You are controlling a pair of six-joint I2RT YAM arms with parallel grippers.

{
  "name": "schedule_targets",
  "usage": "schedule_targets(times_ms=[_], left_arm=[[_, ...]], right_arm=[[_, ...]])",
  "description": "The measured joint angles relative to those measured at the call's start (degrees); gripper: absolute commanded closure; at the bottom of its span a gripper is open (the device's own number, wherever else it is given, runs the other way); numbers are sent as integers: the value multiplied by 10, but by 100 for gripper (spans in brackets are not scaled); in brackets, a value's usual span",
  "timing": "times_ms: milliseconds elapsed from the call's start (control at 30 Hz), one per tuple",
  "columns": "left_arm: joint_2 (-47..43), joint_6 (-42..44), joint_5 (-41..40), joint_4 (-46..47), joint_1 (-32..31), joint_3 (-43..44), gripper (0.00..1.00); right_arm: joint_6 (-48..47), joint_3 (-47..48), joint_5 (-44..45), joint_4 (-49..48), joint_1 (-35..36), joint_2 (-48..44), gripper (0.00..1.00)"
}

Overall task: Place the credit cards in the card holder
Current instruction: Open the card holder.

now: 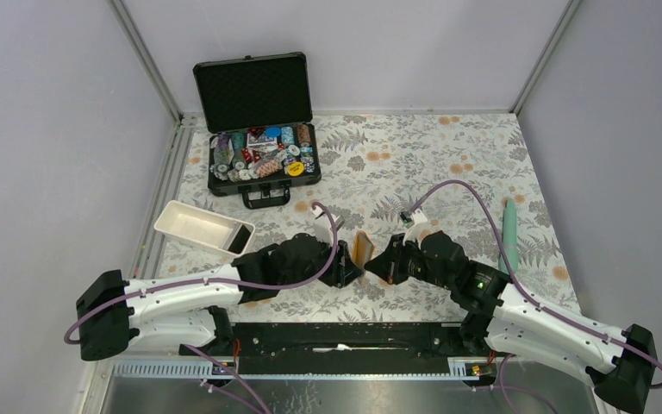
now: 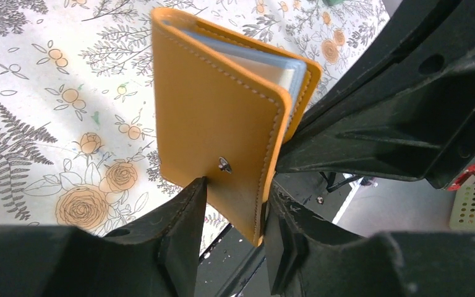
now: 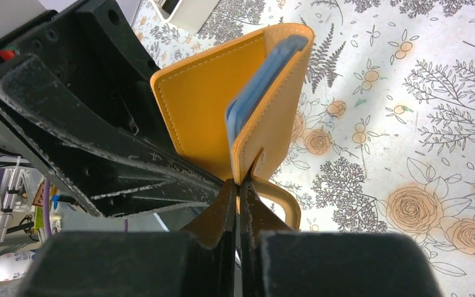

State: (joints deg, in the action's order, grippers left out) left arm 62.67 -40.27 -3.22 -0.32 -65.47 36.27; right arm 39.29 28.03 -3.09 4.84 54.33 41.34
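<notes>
While both my arms meet over the middle of the flowered bench point(image 1: 448, 164), the wallet point(image 1: 361, 248) stands upright between them. It is orange-tan leather with pale stitching along its edges and rounded corners. From my left wrist, the wallet point(image 2: 222, 124) shows its closed front cover, with a small metal stud point(image 2: 224, 164) low down. Pale blue sleeves point(image 2: 272, 65) peep out at the top edge.

My left claw point(image 2: 235, 195) is part-way open and straddles the wallet's lower edge. One finger point(image 2: 188, 204) touches the front cover and the other sits behind the back cover, so the wallet is between them.

From my right wrist, the wallet point(image 3: 210, 105) gapes a little, with blue sleeves point(image 3: 263, 80) showing between its covers. My right claw point(image 3: 241, 185) is pinched fully closed on the thin edge of one cover. The strap tab point(image 3: 284, 207) curls just beside it.

Away to the left, a black card point(image 1: 240, 239) lies at the end of a white tray point(image 1: 172, 216), well apart from the wallet.
</notes>
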Motion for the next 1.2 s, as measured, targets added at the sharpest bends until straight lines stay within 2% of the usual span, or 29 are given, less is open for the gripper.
schedule_targets(times_ms=[200, 300, 500, 800, 1067, 1100, 1167, 1200], left_arm=[[7, 14, 0, 0, -11, 8, 65], [8, 15, -3, 0, -14, 8, 73], [8, 14, -14, -2, -17, 8, 81], [8, 11, -37, -6, -19, 8, 100], [5, 8, -47, -8, -20, 7, 100], [3, 7, -48, -8, -20, 6, 100], [-4, 2, -53, -8, -20, 2, 100], [-7, 1, -56, -8, -20, -1, 100]], right_arm=[[3, 5, -5, 2, 0, 0, 100], [6, 5, -6, 7, 0, 0, 100], [9, 6, -7, 11, 0, -2, 100], [12, 8, -9, 12, 0, -9, 100], [14, 8, -8, 10, 0, -9, 100], [15, 8, -5, 10, 0, -9, 96], [17, 8, 3, 11, 0, -9, 80], [19, 8, 7, 12, 0, -9, 78]])
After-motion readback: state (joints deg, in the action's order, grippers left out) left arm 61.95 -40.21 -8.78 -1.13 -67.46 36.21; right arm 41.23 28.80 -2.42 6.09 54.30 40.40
